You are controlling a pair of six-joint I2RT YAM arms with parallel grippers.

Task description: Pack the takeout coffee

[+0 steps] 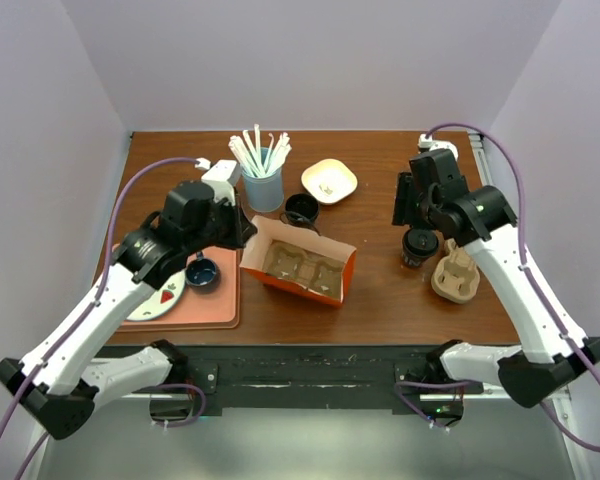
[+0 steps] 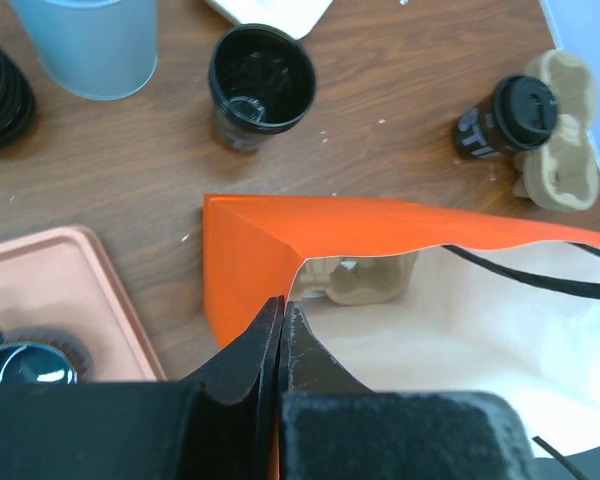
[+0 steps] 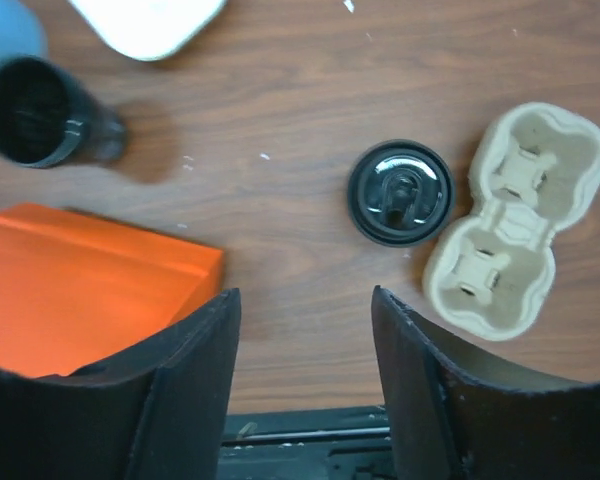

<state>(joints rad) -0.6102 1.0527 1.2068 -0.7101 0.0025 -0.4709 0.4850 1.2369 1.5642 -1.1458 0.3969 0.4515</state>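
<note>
The takeout coffee (image 1: 417,246), a small black cup with a round black lid, stands on the table right of centre, touching a beige pulp cup carrier (image 1: 455,272). It also shows in the right wrist view (image 3: 400,192) and the left wrist view (image 2: 505,117). My right gripper (image 1: 410,212) hangs above it, open and empty, its jaws (image 3: 305,300) wide apart on the near side of the lid. My left gripper (image 1: 246,232) is shut on the left edge of the orange takeout bag (image 2: 270,250), which lies open with another beige carrier (image 1: 300,262) inside.
A light blue tumbler of white straws (image 1: 263,185), an open black cup (image 1: 301,209) and a white dish (image 1: 329,180) stand behind the bag. A salmon tray (image 1: 205,305) at the left holds a plate and a dark blue mug (image 1: 202,271). Stacked black lids (image 2: 0,90) sit by the tumbler.
</note>
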